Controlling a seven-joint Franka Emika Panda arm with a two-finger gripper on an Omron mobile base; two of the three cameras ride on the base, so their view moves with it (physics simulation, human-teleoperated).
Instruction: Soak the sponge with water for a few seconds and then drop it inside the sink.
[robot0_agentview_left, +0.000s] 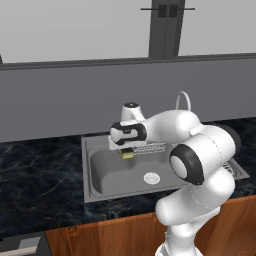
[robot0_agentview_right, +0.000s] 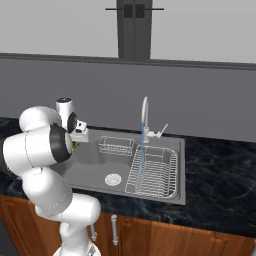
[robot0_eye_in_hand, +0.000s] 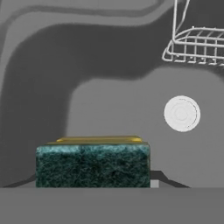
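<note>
My gripper (robot0_agentview_left: 127, 151) is shut on the sponge (robot0_agentview_left: 128, 155), a small yellow block with a dark green scrub face (robot0_eye_in_hand: 92, 165). It hangs over the left part of the grey sink (robot0_agentview_left: 93, 192), above the basin floor and to the left of the round drain (robot0_eye_in_hand: 182, 113). A thin pale-blue stream of water (robot0_agentview_right: 142, 152) falls from the arched faucet (robot0_agentview_right: 145, 111) onto the right side of the sink. The sponge is well left of that stream and apart from it. From the right base view my arm hides most of the sponge (robot0_agentview_right: 75, 146).
A small wire basket (robot0_agentview_right: 116, 145) hangs at the back of the basin and a larger wire dish rack (robot0_agentview_right: 155, 172) lies on its right side. Dark marble counter (robot0_agentview_left: 40, 175) surrounds the sink, with a grey wall behind and wooden cabinet fronts below.
</note>
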